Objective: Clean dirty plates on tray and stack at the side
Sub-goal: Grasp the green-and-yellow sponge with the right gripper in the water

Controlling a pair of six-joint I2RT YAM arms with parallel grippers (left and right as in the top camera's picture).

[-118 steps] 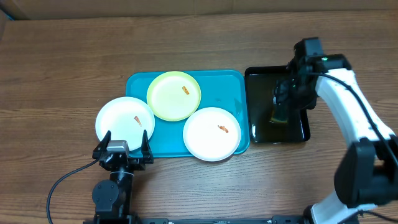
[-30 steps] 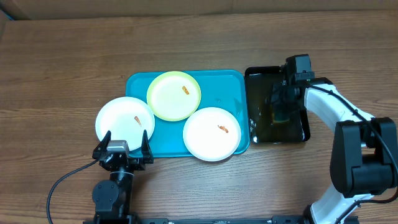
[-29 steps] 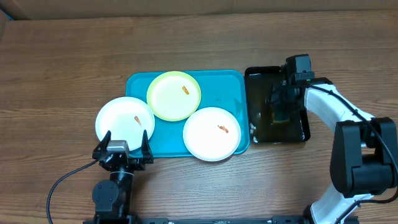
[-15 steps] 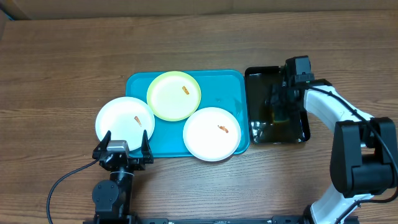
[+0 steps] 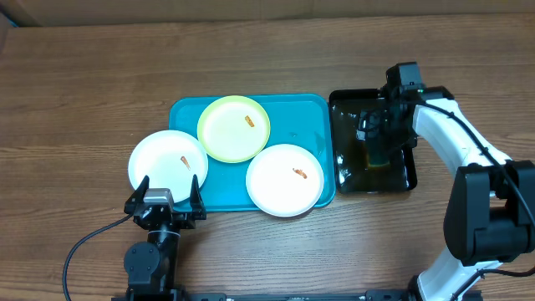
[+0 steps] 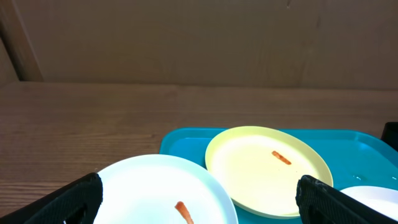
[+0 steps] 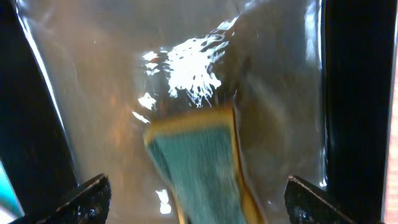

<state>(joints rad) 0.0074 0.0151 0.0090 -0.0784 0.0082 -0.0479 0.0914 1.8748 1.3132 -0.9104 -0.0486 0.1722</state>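
On the wooden tabletop (image 5: 84, 84) a large turquoise tray (image 5: 313, 113) is seen, with a smaller black tray (image 5: 410, 180) set just beside its right edge. Three plates are found at the turquoise tray, each marked with a small orange-red smear. The yellow-green plate (image 5: 234, 128) is laid on the tray's far left part. One white plate (image 5: 285, 179) is laid on the near right part, its rim reaching over the tray's near edge. The other white plate (image 5: 167, 161) is placed across the tray's left edge, partly over the tabletop, and its rim is met by that of the yellow-green plate; which lies on top cannot be told. The left jaws are held well above the near side of the tabletop, just in front of that white plate. They are spread wide and empty, their fingertips (image 6: 74, 199) seen at the two lower corners of the left wrist view. The right jaws are held over the black tray, whose floor is wet and glistening. They are released, with fingertips (image 7: 87, 196) well apart, and a yellow sponge (image 7: 202, 165) with a blue-green face is seen lying between them, ungripped.
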